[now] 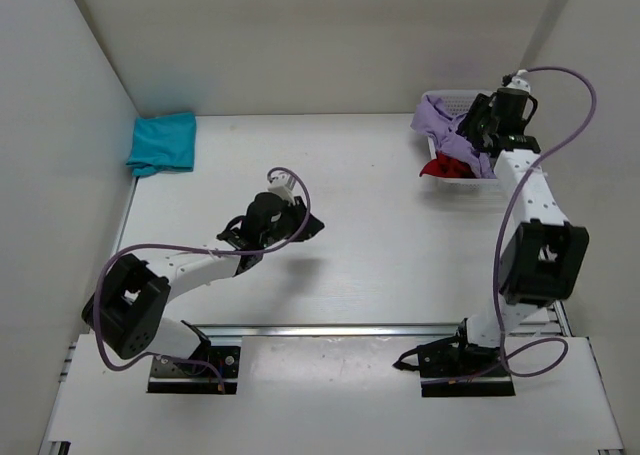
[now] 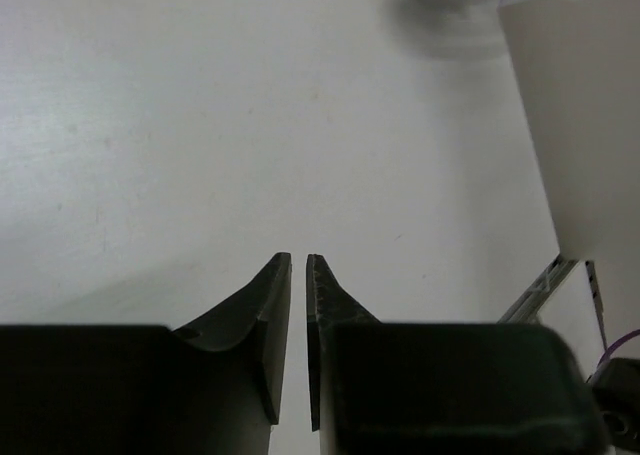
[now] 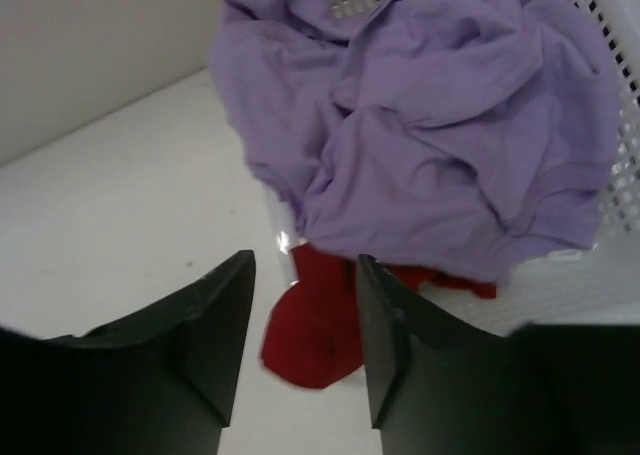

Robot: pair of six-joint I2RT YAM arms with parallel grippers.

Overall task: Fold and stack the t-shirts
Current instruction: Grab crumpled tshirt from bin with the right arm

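A teal t-shirt point(image 1: 160, 142) lies folded at the far left of the table. A lavender t-shirt point(image 1: 440, 123) point(image 3: 430, 125) lies crumpled in the white mesh basket point(image 1: 462, 102) point(image 3: 620, 185) and spills over its rim. A red t-shirt point(image 1: 445, 168) point(image 3: 315, 335) hangs out beneath it over the rim. My right gripper point(image 1: 470, 137) point(image 3: 305, 263) hovers open above the red cloth, holding nothing. My left gripper point(image 1: 303, 225) point(image 2: 298, 257) is over bare table mid-left. Its jaws are nearly together, with only a thin slit and nothing between them.
White walls enclose the table on the left, back and right. The basket stands in the far right corner against the right wall. A metal rail point(image 1: 330, 330) runs along the near edge by the arm bases.
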